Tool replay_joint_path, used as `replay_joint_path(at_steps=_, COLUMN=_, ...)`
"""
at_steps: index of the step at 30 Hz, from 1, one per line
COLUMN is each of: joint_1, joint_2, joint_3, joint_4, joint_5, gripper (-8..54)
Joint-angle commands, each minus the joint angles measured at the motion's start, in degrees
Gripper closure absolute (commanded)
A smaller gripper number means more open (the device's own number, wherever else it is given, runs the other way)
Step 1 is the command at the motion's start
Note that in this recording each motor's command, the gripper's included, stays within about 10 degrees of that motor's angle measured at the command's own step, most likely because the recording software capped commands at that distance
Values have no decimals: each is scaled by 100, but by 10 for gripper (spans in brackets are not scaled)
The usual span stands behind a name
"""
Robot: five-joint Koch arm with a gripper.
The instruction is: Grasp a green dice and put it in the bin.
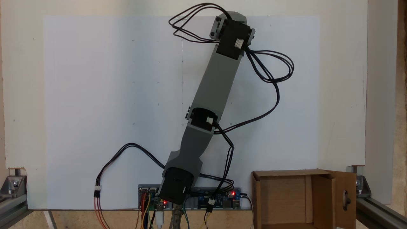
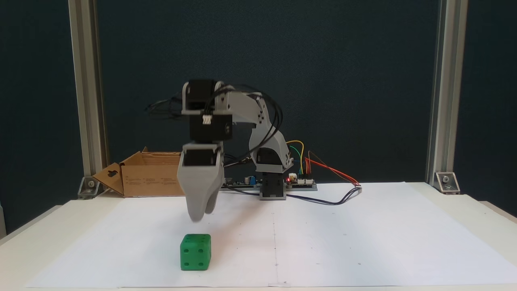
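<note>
Nothing is picked up yet. The green dice (image 2: 195,251) sits on the white surface (image 2: 363,242) in the lower left-centre of a fixed view, with the gripper (image 2: 200,213) hanging just above it, apart. Its fingers are open and empty. The bin (image 2: 151,178) waits behind at left; grasp and carry remain.
</note>
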Motion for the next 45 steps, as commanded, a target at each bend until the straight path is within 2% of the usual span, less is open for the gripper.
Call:
replay_joint_path(at_steps=1, joint_1=9, joint_2=26, joint_3=-492, joint_4=448, joint_5=-132, gripper=20)
replay_joint_path(at_steps=45, joint_1=97, joint_2=-580, joint_3=-545, joint_4=-35, joint_5=325, gripper=25)
